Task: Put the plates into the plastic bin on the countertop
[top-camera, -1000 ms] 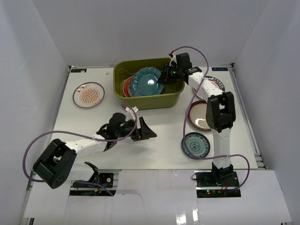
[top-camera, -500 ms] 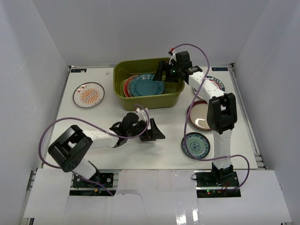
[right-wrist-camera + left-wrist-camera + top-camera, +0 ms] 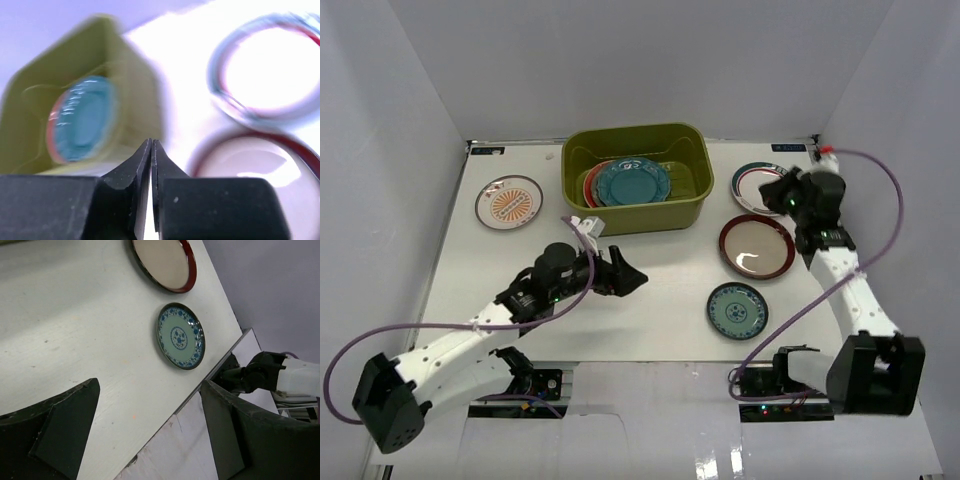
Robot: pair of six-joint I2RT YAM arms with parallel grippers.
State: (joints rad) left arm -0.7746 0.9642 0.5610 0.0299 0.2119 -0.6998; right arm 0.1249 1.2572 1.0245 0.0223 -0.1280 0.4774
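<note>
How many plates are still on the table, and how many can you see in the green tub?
On the countertop: 4 (orange sunburst plate, ringed white plate, maroon-rimmed plate, small teal plate)
Showing in the plastic bin: 2 (teal scalloped plate, red-rimmed plate beneath; others may hide)
Total: 6

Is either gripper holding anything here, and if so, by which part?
Nothing is held. The left gripper is open above the countertop with nothing in it. The right gripper is shut with nothing between its jaws.

Bright even light, right wrist view blurred
</note>
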